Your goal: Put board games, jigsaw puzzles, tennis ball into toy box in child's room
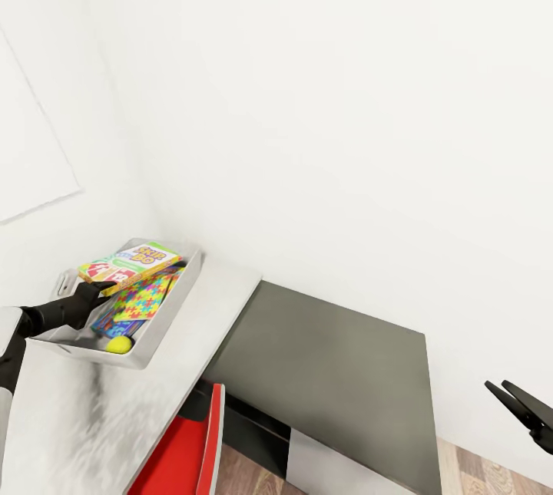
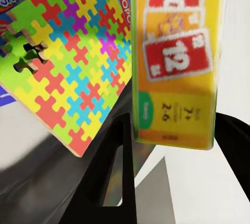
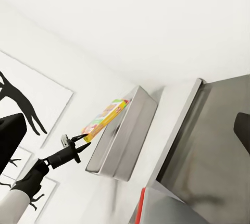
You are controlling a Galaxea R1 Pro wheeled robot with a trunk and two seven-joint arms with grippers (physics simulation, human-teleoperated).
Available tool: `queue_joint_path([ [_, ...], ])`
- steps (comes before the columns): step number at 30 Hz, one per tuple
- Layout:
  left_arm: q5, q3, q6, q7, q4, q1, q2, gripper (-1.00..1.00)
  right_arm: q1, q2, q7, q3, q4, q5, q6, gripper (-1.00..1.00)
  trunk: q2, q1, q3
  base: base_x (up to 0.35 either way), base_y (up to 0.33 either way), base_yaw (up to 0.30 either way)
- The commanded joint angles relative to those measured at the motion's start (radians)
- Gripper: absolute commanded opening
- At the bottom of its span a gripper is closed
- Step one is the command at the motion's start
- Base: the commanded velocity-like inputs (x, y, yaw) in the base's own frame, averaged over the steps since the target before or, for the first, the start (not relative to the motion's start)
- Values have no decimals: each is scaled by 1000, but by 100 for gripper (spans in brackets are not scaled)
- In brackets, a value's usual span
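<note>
— Gripping anything, the left gripper (image 1: 104, 288)?
— Yes, its fingers clamp the Skip-Bo box (image 1: 129, 263) edge, over the toy box (image 1: 165, 322). Below it lie the multicoloured puzzle (image 1: 144, 297) and tennis ball (image 1: 118, 344).
— Right gripper (image 1: 503, 393)?
— Fingers parted, holding nothing, well apart.

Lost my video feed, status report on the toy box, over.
Left pincer shut on Skip-Bo box, held over toy box. Multicoloured puzzle and tennis ball inside. Right pincer open, off to the side. Nothing blocking.

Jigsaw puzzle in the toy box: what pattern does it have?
The jigsaw puzzle shows bright interlocking pieces in red, green, yellow, blue, orange and purple; it shows best in the left wrist view.
</note>
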Motion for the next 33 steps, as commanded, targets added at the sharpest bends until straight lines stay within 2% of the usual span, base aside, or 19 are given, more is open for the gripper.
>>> queue_joint_path([
  [1,11,2,5,10,-1,-1,0,100,0,0,0,-1,0,-4,7,100,-2,1,-2,0,0,0],
  [20,11,7,18,7,-1,-1,5,100,0,0,0,0,0,-5,8,100,-2,1,-2,0,0,0],
  [24,14,10,100,-1,-2,-1,10,100,0,0,2,-1,0,-4,7,100,-2,1,-2,0,0,0],
  [26,24,24,147,-5,-3,-1,15,100,0,0,2,-2,0,-5,6,100,-2,1,-2,0,0,0],
  [28,36,36,165,-11,-9,1,27,100,0,0,1,-3,1,-5,5,100,-2,1,-2,0,0,0],
  [29,55,37,179,-63,-48,8,63,100,0,1,1,-3,3,-5,-10,100,-2,1,-2,0,0,0],
  [30,61,32,179,-127,-83,14,82,100,0,1,2,-3,3,-4,-22,100,-2,1,-2,0,0,0],
  [33,64,18,179,-227,-129,35,107,100,0,2,2,-2,3,-4,-30,100,-2,1,-2,0,0,0],
])
